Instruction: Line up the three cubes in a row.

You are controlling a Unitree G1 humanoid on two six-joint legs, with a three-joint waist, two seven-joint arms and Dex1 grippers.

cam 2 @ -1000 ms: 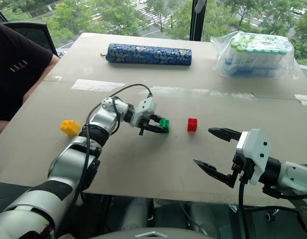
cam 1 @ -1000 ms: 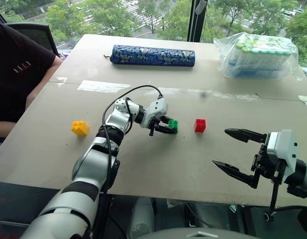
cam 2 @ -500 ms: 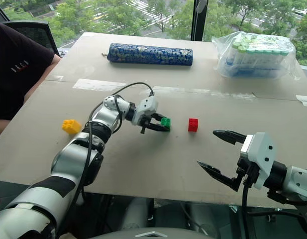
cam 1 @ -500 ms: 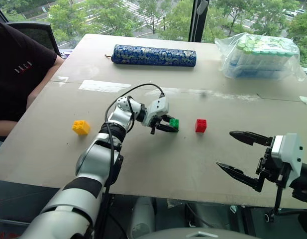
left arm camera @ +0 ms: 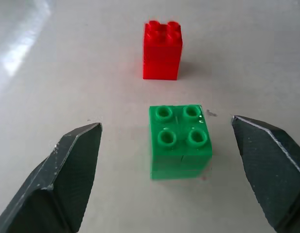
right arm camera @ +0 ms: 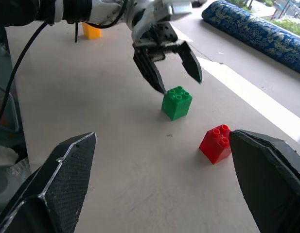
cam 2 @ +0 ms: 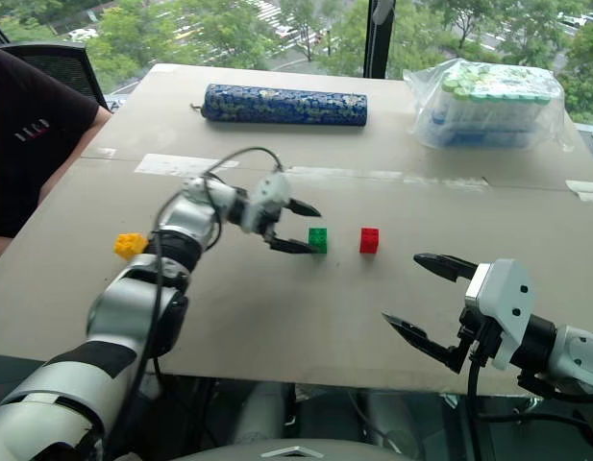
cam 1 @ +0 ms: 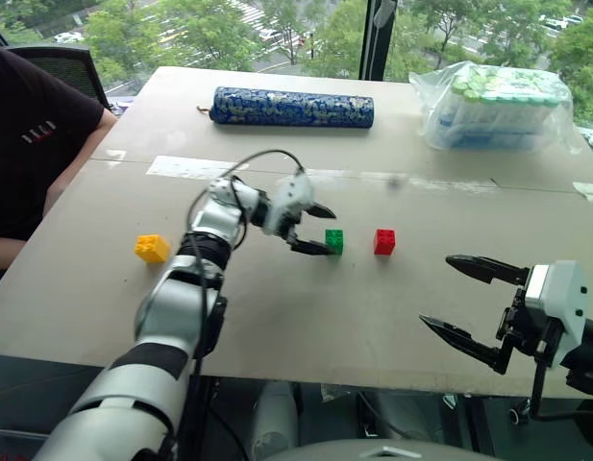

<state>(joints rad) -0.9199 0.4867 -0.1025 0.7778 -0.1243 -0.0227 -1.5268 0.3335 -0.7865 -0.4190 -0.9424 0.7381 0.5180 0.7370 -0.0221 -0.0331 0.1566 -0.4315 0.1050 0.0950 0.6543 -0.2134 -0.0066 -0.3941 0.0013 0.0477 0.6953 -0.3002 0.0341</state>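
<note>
- Left gripper (cam 1: pixel 315 229): jaws wide and empty, hovering just beside the green cube (cam 1: pixel 334 241), which stands free on the surface (cam 1: pixel 277 317), seemingly placed near the red cube (cam 1: pixel 384 241) to start the row.
- Yellow-orange cube (cam 1: pixel 152 249) lies well behind those jaws, unaligned.
- Right gripper (cam 1: pixel 469 303): jaws wide, idle.

A long blue patterned cylinder (cam 1: pixel 292 107) lies at the beige counter's (cam 1: pixel 277 307) far side. A clear plastic bag of green-capped bottles (cam 1: pixel 498 106) sits well apart. A person in a black shirt (cam 1: pixel 32 144) sits alongside.
</note>
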